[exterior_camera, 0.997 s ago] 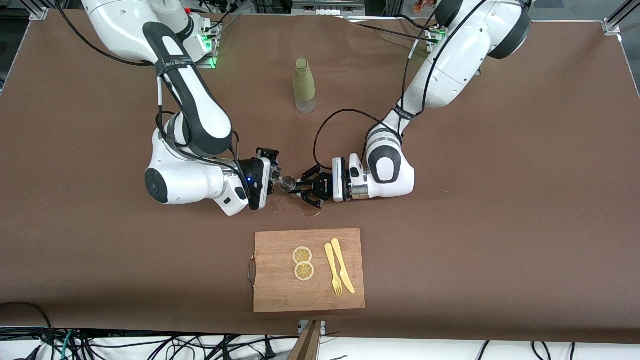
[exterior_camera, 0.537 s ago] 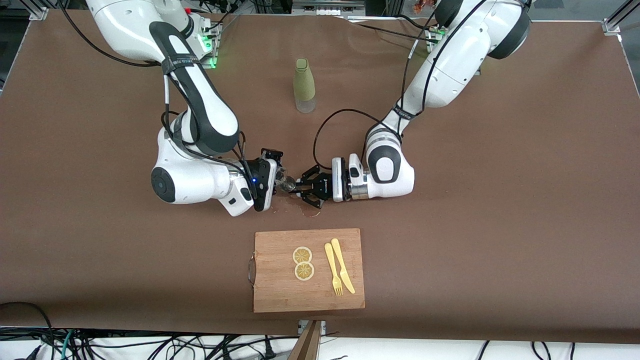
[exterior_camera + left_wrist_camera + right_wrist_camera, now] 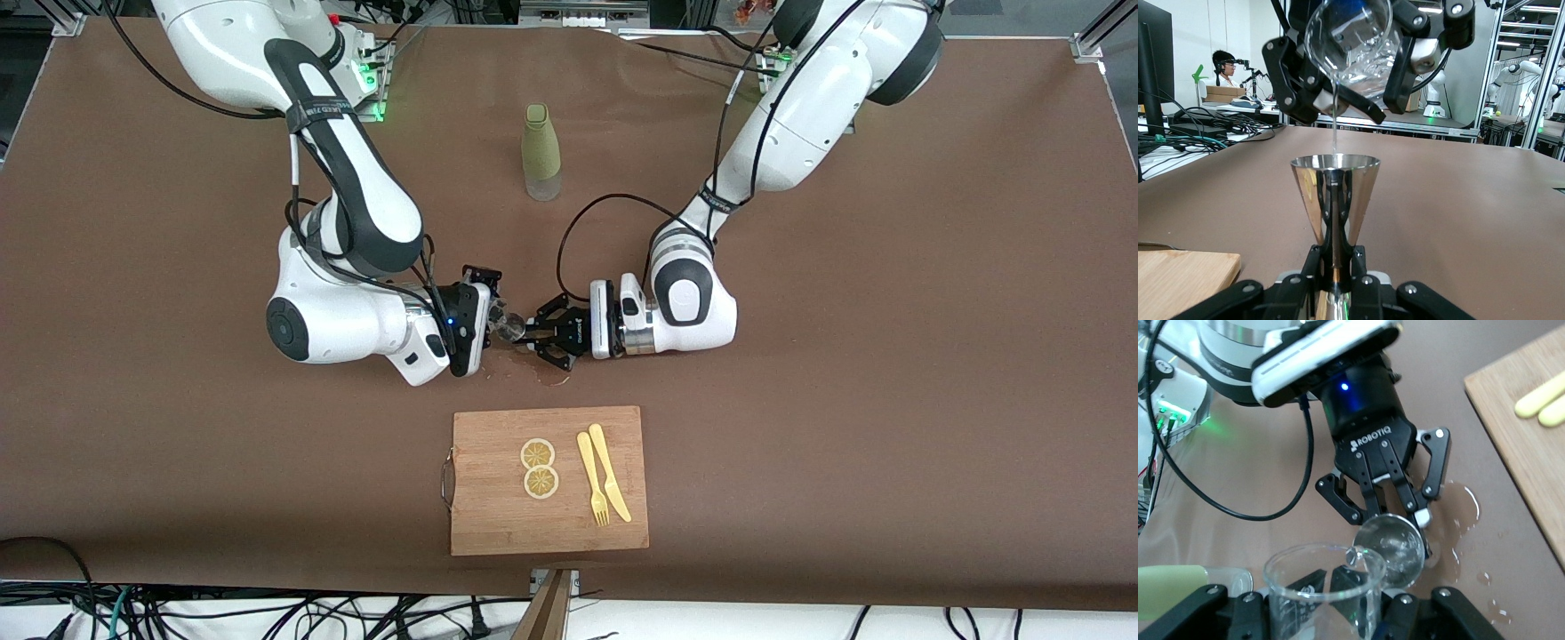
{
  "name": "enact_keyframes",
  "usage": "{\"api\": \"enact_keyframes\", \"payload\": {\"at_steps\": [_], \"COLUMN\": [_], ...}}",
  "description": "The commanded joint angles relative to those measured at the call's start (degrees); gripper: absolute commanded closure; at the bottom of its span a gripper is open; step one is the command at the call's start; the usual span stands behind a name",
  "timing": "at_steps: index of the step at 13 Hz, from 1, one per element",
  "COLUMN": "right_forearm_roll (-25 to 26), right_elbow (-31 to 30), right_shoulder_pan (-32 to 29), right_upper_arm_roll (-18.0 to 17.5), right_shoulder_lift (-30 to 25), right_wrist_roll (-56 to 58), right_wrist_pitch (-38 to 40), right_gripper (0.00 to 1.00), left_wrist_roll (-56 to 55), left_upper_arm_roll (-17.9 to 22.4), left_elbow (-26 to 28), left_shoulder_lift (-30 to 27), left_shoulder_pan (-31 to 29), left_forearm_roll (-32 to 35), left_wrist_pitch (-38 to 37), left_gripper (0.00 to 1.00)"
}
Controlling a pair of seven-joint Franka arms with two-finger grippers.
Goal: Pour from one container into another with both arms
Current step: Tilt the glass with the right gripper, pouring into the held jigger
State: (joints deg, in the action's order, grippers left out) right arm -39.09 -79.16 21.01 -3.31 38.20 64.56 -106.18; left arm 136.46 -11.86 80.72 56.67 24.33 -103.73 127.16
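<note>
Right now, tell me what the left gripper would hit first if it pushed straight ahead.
Probably the right gripper, which tilts a glass beaker over the metal jigger held by the left gripper; depth is unclear.

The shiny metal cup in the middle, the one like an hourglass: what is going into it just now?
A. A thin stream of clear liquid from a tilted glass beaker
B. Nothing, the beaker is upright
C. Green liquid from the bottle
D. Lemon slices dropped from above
A: in the left wrist view the glass beaker in the right pincer is tipped, and a thin clear stream falls into the metal cup held by the left pincer.
</note>
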Motion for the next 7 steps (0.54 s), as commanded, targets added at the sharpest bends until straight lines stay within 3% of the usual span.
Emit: {"api": "enact_keyframes", "payload": {"at_steps": [1,7], "right_forearm_roll": [-3.3,-4.1], "right_elbow": [0.5,0.4], "right_shoulder_pan": [-0.5,-2.3], "right_upper_arm_roll": [0.1,0.1], "right_shoulder_lift": [0.7,0.5], "right_wrist_roll": [6.3,16.3], "right_wrist_pitch": [0.4,1.5], "right_gripper": [0.99,1.0], "left_wrist_roll": [1.3,2.7], "left_upper_arm_roll": [0.1,0.2], "left_elbow": [-1.5,-0.1], "left_shoulder_lift": [0.6,-1.0], "left_shoulder_pan": [0.8,-1.9], "left_forearm_roll": [-2.5,-2.1], "left_wrist_pitch": [1.4,0.9], "left_gripper": [1.0,1.0]}}
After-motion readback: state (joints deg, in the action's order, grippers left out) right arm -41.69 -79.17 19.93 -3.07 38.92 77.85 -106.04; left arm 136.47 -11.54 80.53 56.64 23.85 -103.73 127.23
